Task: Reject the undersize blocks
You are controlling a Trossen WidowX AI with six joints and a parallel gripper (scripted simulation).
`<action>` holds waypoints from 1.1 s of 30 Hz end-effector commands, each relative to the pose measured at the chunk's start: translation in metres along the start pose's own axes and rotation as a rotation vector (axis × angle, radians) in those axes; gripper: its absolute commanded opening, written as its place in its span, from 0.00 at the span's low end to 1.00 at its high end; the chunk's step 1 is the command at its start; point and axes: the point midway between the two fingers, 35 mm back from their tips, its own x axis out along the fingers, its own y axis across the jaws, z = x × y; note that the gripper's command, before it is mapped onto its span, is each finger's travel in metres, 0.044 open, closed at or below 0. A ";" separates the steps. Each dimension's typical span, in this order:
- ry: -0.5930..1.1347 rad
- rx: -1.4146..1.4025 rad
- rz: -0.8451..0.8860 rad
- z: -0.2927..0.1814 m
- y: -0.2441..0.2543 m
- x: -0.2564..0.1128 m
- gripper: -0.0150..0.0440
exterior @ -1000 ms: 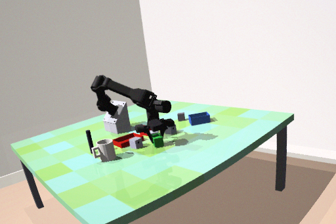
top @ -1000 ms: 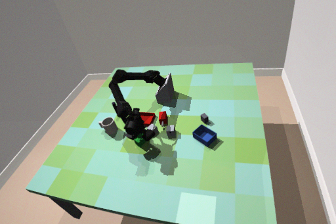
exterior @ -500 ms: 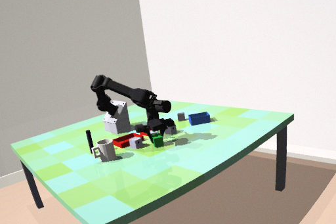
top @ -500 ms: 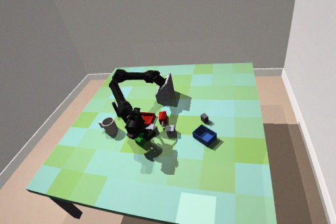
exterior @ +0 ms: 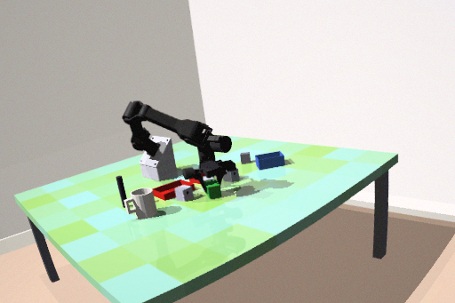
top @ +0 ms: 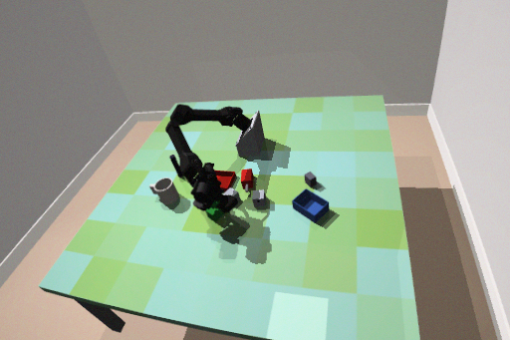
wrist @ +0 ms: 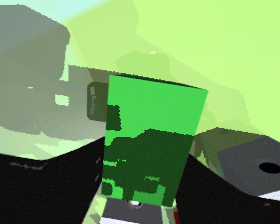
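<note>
My gripper [top: 217, 206] [exterior: 212, 182] [wrist: 143, 141] is shut on the green GO gauge [top: 214, 212] [exterior: 214, 191] [wrist: 156, 110], low over the table. A pale steel block [top: 231, 193] [wrist: 126, 215] is right behind the gauge; a bit of the pin shows at its edge, but its depth in the hole is hidden. Another block [exterior: 182, 193] [wrist: 241, 162] with a dark hole stands to one side, by the red tray [top: 227, 177] [exterior: 163, 193]. A third block [top: 258, 197] [exterior: 232, 175] stands on the other side. The tray's inside is partly hidden by the arm.
A red gauge [top: 247, 176] with a grey pin lies behind the blocks. A blue tray [top: 311, 205] [exterior: 270, 161] and a small dark grey cube [top: 310, 178] [exterior: 245, 157] are farther off. A grey mug [top: 166, 192] [exterior: 144, 203] and a black upright post [exterior: 121, 192] stand to the left of the red tray.
</note>
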 end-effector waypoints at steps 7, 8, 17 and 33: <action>-0.012 0.006 0.005 -0.001 0.001 -0.005 0.25; -0.012 0.006 0.005 -0.002 0.001 -0.005 0.25; -0.012 0.005 0.005 -0.005 0.001 -0.005 0.25; -0.012 0.005 0.005 -0.010 0.001 -0.005 0.25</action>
